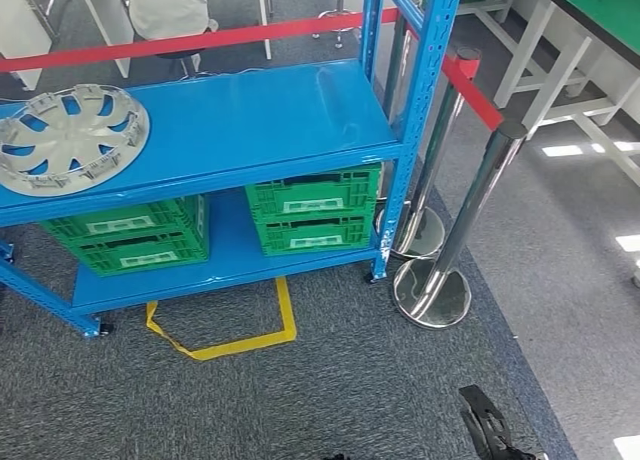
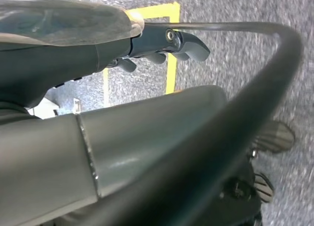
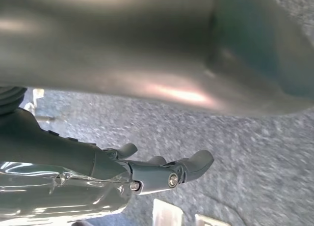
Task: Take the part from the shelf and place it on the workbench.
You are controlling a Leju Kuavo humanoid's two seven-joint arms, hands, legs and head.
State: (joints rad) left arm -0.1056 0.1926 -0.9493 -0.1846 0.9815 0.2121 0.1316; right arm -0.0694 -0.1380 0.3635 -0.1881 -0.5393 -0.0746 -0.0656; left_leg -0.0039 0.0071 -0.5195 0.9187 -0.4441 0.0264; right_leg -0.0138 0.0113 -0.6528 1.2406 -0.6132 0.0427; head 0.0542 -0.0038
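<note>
Grey carpet lies closest below the head camera, marked with an open rectangle of yellow floor tape just in front of the shelf. Beyond it stands the blue metal shelf, the largest thing in view. On its upper deck, at the left end, the part, a silver wheel cover, lies flat. On the lower deck sit two stacks of green plastic crates with white labels, well apart from each other. A red barrier belt runs behind the shelf and on to two chrome stanchions standing to its right. A workbench with a green top on a white frame stands at far right. A person sits behind the shelf.

At the wrists, the left hand hangs over the carpet and tape, fingers stretched out and holding nothing. The right hand likewise hangs with fingers extended and loose above the carpet.
</note>
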